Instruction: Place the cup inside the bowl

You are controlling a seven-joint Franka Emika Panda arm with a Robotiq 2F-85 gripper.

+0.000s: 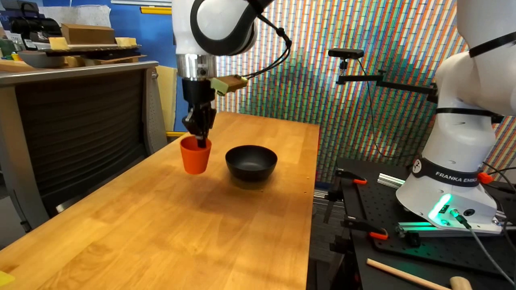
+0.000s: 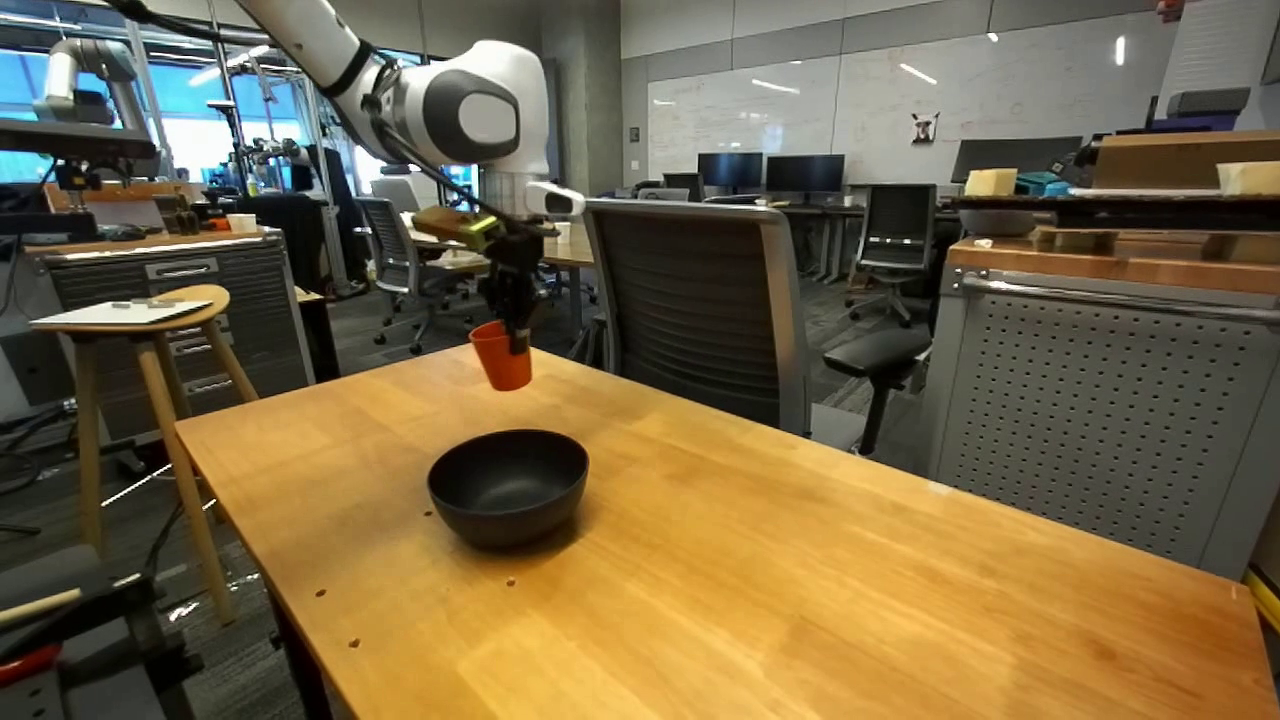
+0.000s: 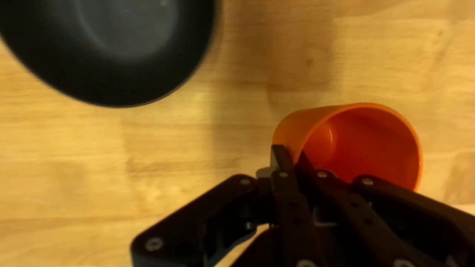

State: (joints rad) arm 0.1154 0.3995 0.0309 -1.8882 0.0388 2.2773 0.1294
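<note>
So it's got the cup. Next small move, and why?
I'd shift the gripper sideways toward the bowl, roughly level, before any lowering. It's shut on one side of the cup, which looks lifted off the table, but the wrist view shows the cup beside the bowl, with table visible between them; lowering here would probably miss.

Arm (image 2: 475,105) bent, wrist (image 1: 196,66) vertical, jaws downward, pinched close.

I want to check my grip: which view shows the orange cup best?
The wrist view: it looks into the orange cup and shows the pincer clamped across its rim, hiding part of it. Both exterior views show mostly its outer wall, from farther off.
</note>
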